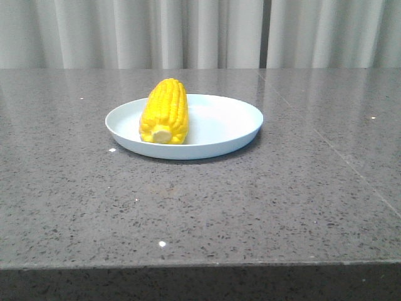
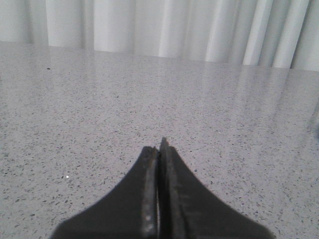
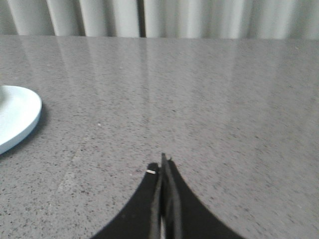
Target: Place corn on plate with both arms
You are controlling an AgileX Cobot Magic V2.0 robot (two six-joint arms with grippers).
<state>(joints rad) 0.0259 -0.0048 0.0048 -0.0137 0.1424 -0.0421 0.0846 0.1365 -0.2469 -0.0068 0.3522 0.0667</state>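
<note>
Hovering well above bare speckled countertop (image 1: 263, 207): left gripper (image 2: 158, 149) and right gripper (image 3: 163, 164), jaws pressed together, empty. Corn (image 1: 165, 111) lying on plate (image 1: 232, 122); curtain (image 1: 200, 31) behind.

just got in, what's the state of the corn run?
Nothing is being handled right now. The corn lies on the plate, on its left part, stub end toward the camera. The plate sits on the grey speckled table. Neither arm shows in the front view. The left hand and right hand are both shut and empty, over bare table, away from the corn. By the look of it, the placement is done.
</note>
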